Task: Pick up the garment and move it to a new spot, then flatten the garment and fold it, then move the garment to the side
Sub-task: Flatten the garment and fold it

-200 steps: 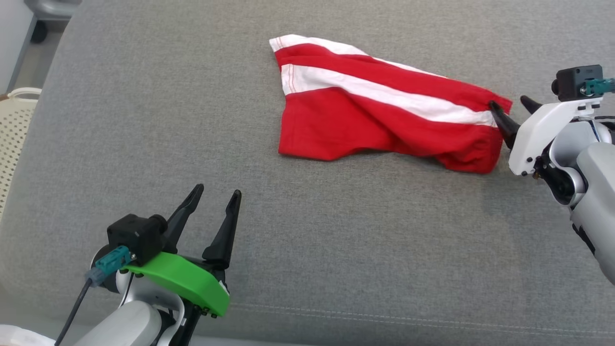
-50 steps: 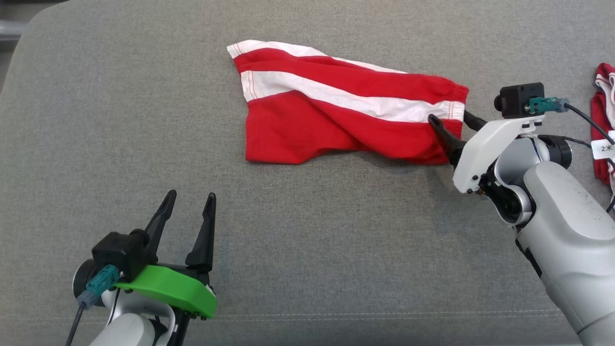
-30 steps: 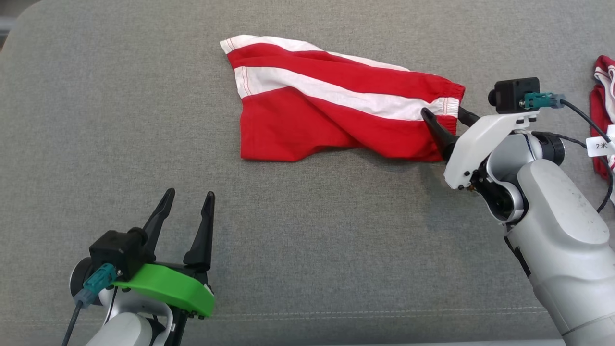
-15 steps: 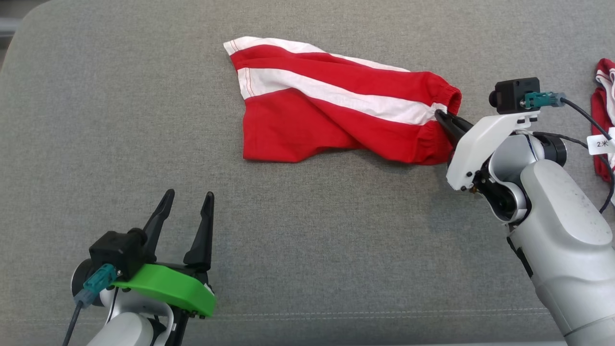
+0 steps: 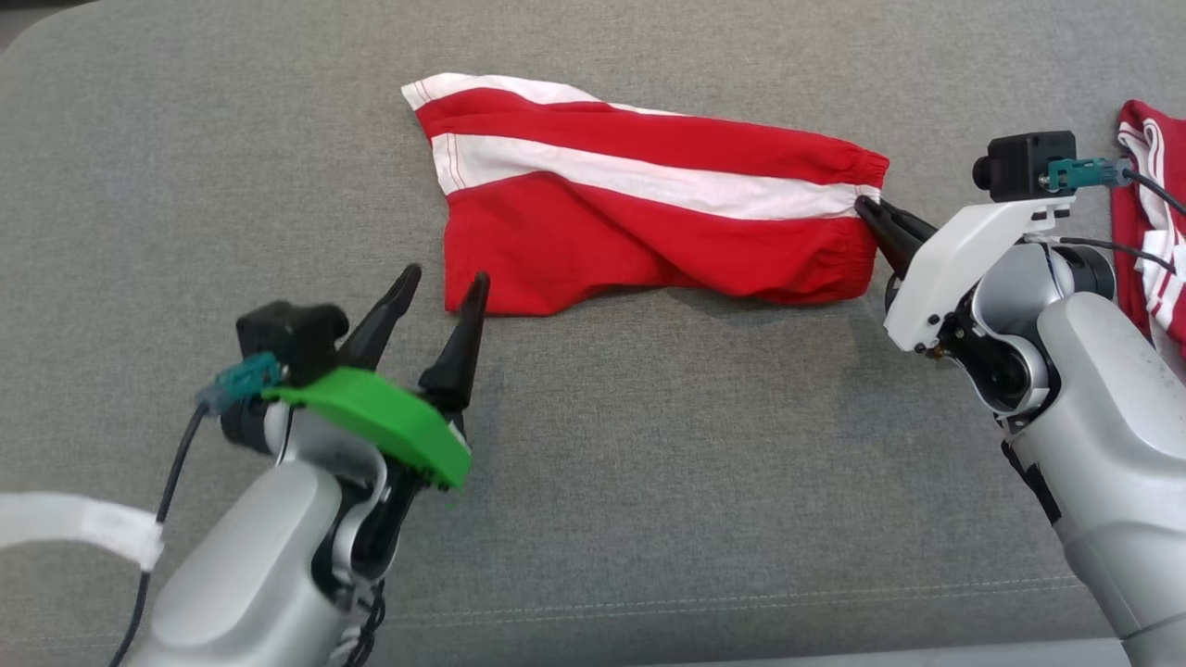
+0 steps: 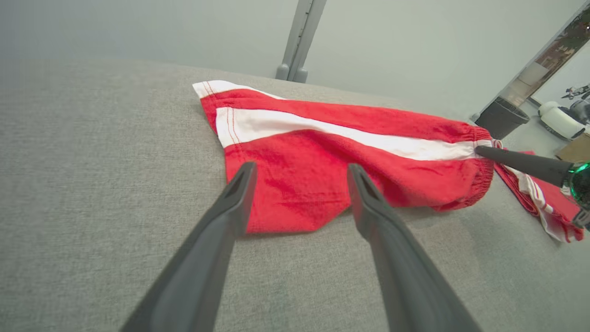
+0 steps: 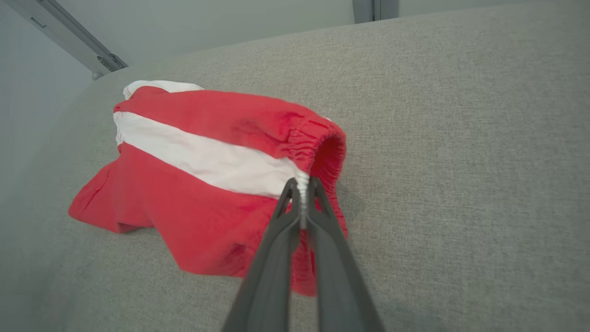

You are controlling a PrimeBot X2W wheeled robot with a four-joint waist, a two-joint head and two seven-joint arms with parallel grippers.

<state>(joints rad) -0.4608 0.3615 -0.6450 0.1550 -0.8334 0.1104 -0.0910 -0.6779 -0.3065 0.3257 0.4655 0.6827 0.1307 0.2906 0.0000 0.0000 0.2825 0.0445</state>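
Plainly, the red cotton shorts with two white bands point(image 5: 649, 227) lie on their side on the grey woven upholstered cushion point(image 5: 649, 482), in its far half and roughly centred between the arms. They stretch crosswise in the head view. The hemmed leg opening points to the robot's left, and there the far corner is white with red stitching. The gathered elastic waistband is at the robot's right. One white band runs the full length through the middle, and a thinner one edges the far side. The cloth is not flat: a diagonal fold crosses the lower red panel, and the near hem dips to a loose point. At the waistband the fabric bunches into a puckered, open tube.

The right gripper point(image 7: 303, 182) has its two dark fingers pressed together on the waistband, just where the white band meets the elastic, with a sliver of white cloth pinched between the tips. The left gripper point(image 5: 447, 274) has its fingers spread apart and holds nothing. Its tips are just beside the near left corner of the shorts. A second red-and-white striped cloth point(image 5: 1144, 213) lies at the cushion's right edge, apart from the shorts.
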